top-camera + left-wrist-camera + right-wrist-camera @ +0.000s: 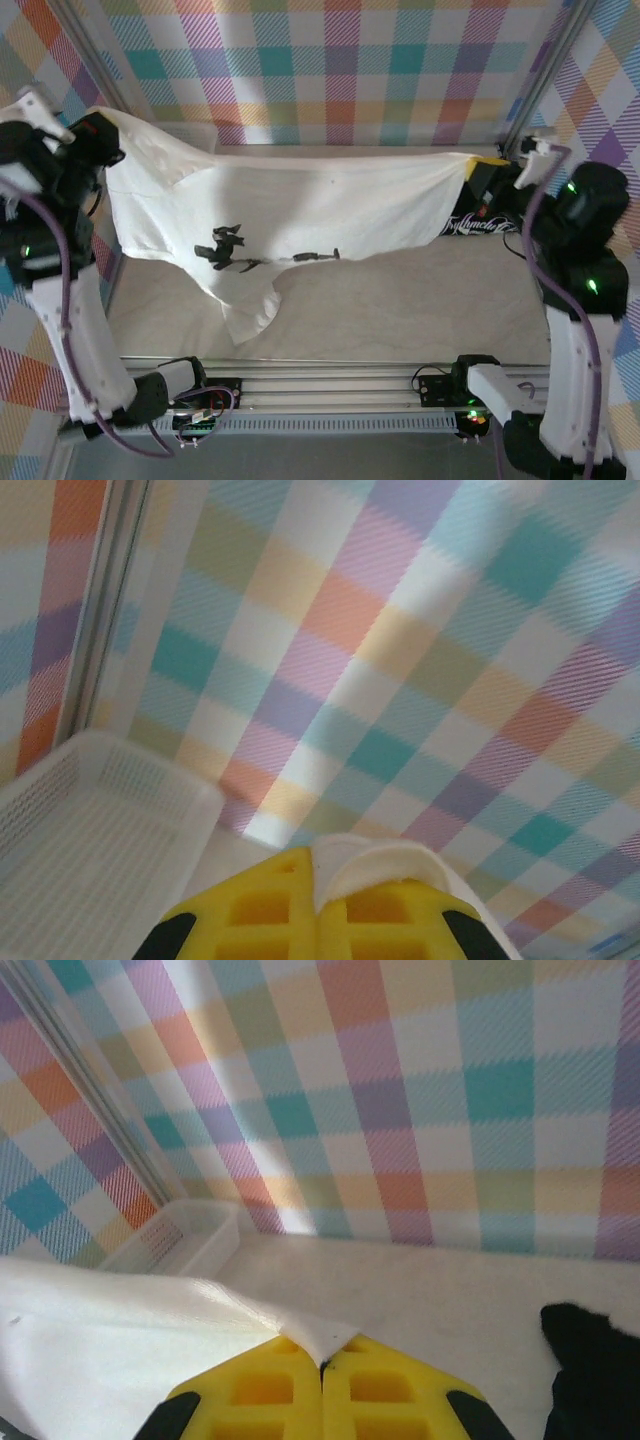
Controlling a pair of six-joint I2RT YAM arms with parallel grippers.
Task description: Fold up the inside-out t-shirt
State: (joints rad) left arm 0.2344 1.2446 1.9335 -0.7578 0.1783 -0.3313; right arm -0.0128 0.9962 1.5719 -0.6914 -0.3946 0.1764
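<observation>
The inside-out t-shirt (pixel 300 210) is white and hangs stretched in the air between both grippers, with a faint dark print showing through low on its left half. My left gripper (pixel 103 128) is shut on its upper left corner. In the left wrist view a fold of white fabric (pixel 385 865) sticks out between the yellow fingers (pixel 250 910). My right gripper (pixel 485 163) is shut on the upper right corner. In the right wrist view the cloth (pixel 120 1330) runs off to the left from the pinched tip at the gripper (pixel 322 1360).
A black t-shirt with white script (pixel 488 226) lies on the table under the right gripper, also seen as a black shirt (pixel 595 1365) from the right wrist. A white plastic basket (pixel 90 820) stands at the back left by the plaid wall, the same basket (pixel 180 1235) in the right wrist view.
</observation>
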